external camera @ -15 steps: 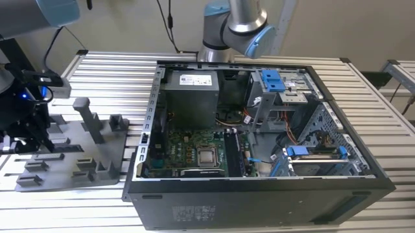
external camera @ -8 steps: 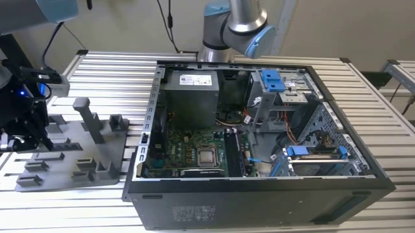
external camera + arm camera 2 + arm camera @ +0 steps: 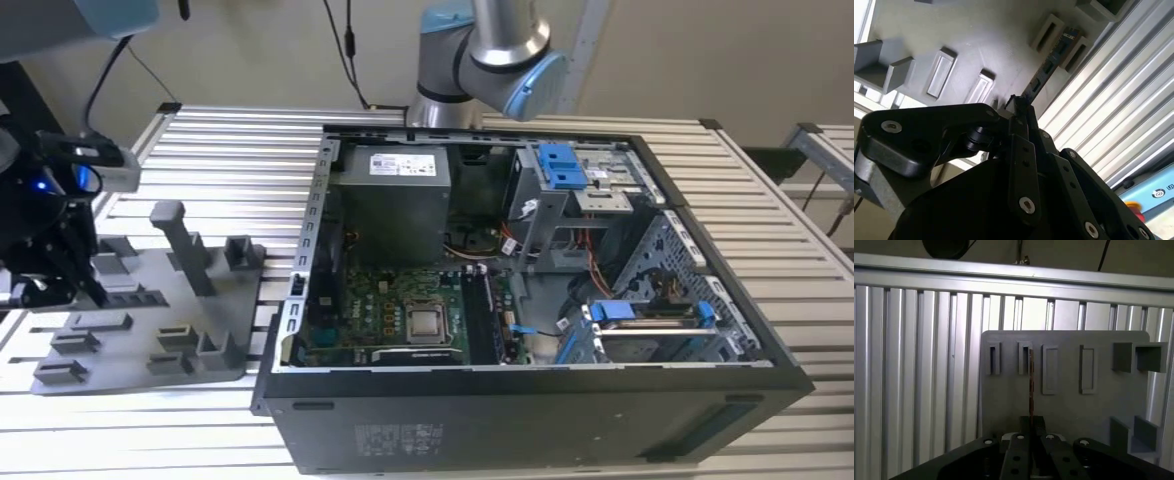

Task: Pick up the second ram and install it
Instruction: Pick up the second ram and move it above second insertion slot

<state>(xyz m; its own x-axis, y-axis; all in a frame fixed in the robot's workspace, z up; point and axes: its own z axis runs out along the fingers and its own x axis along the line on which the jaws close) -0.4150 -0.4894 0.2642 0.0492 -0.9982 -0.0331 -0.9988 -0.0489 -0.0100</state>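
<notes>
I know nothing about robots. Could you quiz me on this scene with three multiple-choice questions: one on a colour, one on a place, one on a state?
1. What colour are the plastic clips in the computer case? A red, B yellow, C blue.
2. Where is the gripper? A inside the computer case, B above the grey holder, C beside the arm's base.
3. How is the memory stick placed? A standing on edge in the grey holder, B flat on the table, C plugged into the computer.
Answers: 1 C, the clips are blue. 2 B, it hangs over the holder at the exterior view's left. 3 A, the first wrist view shows it edge-on in the holder's slot.
</notes>
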